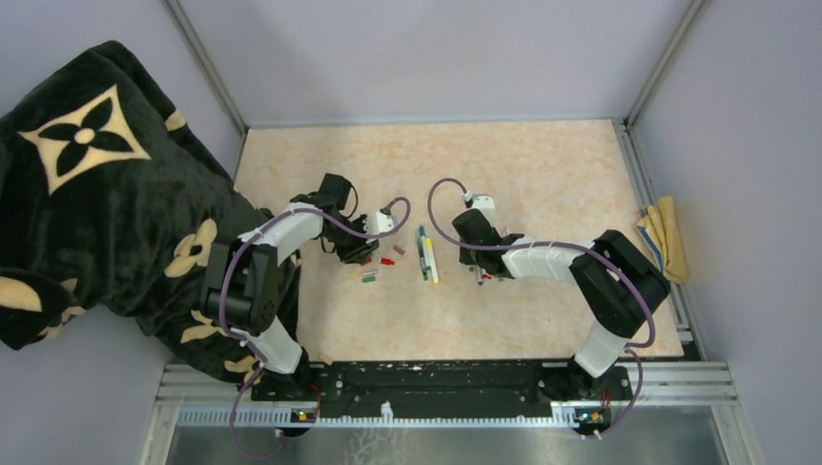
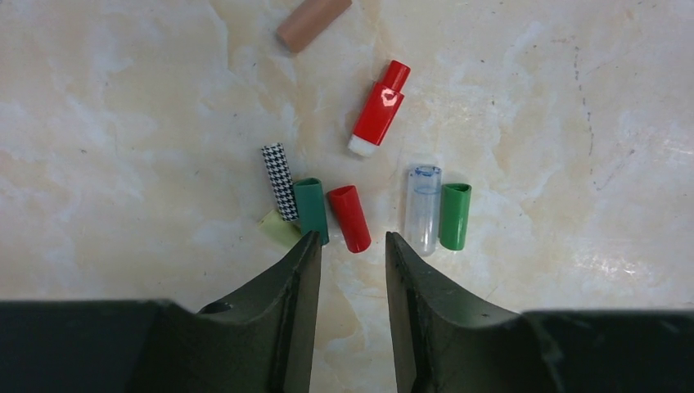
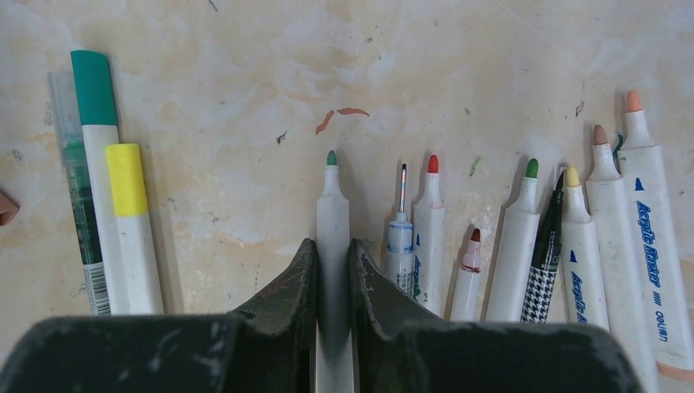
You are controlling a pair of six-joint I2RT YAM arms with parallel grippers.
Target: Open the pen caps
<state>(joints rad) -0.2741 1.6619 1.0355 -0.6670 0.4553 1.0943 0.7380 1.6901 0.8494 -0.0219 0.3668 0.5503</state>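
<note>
My left gripper is open and empty, low over the table, its tips just short of a row of loose pen caps: dark green, red, clear, green, houndstooth, a second red one and brown. My right gripper is shut on a white pen with a bare green tip. Several uncapped pens lie side by side to its right. Three capped pens lie to its left, with a teal cap, a yellow cap and a clear cap.
In the top view the capped pens lie between the left gripper and the right gripper. A dark patterned blanket covers the left side. A yellow cloth lies at the right edge.
</note>
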